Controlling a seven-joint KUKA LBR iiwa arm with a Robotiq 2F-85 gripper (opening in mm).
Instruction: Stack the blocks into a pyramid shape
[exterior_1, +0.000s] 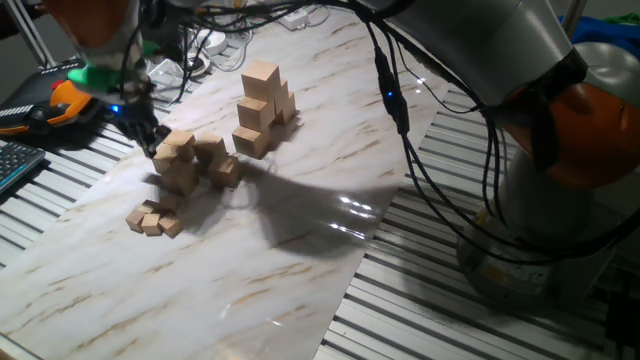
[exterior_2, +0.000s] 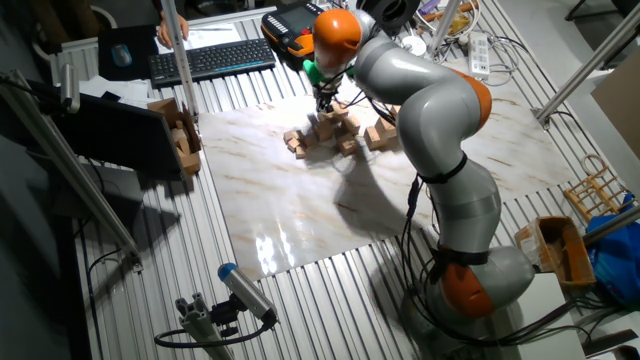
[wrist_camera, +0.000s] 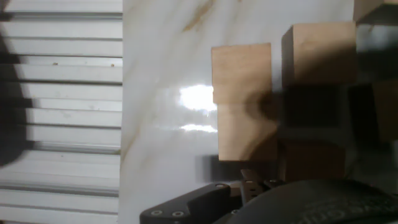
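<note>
The blocks are pale wooden cubes in two groups on the marble board. A taller stack (exterior_1: 262, 105) stands at the back, also seen as the stack (exterior_2: 378, 135). A lower cluster (exterior_1: 190, 160) lies in front of it, seen as the cluster (exterior_2: 332, 130). My gripper (exterior_1: 148, 135) hangs at the cluster's left edge, right beside its upper block (exterior_1: 176, 146); contact is unclear. In the hand view, blocks (wrist_camera: 244, 99) lie close below, with another block (wrist_camera: 320, 62) to the right. Only part of the hand's dark body (wrist_camera: 205, 204) shows there, so the jaws' gap is hidden.
Several much smaller wooden cubes (exterior_1: 155, 220) lie in front of the cluster. The marble board (exterior_1: 300, 250) rests on a slatted metal table (exterior_1: 420, 300). A keyboard (exterior_2: 210, 60) and cables sit beyond the board. The arm's black cables (exterior_1: 400, 110) hang over the right side.
</note>
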